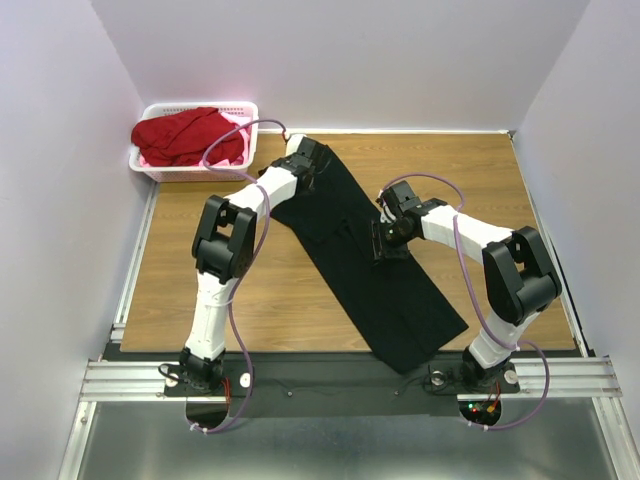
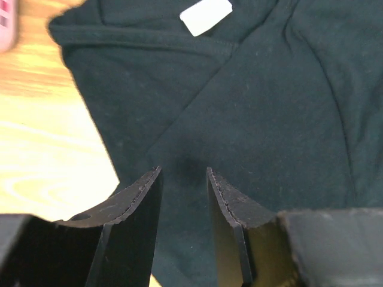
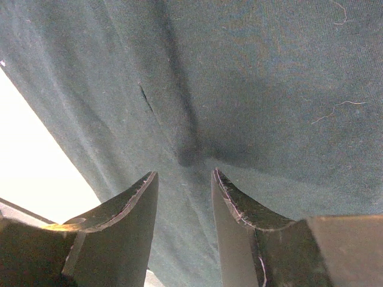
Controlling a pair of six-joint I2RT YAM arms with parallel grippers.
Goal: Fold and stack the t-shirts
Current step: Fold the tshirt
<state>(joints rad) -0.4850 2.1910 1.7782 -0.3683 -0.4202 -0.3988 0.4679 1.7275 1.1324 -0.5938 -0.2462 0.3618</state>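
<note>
A black cloth t-shirt (image 1: 400, 300), folded into a long strip, lies slantwise on the brown wooden table (image 1: 200, 270). Its near end lies by the table's near edge, toward the right corner. Midway along the strip, at its right edge, the right gripper (image 3: 184, 174) points down at the cloth, its jaws parted over a dark crease. At the strip's far end the left gripper (image 2: 184, 173) is also parted over the fabric, just short of the collar and its white label (image 2: 205, 16). In the table's far left corner a white slotted plastic basket (image 1: 190, 172) holds a crumpled red cloth shirt (image 1: 185, 135).
</note>
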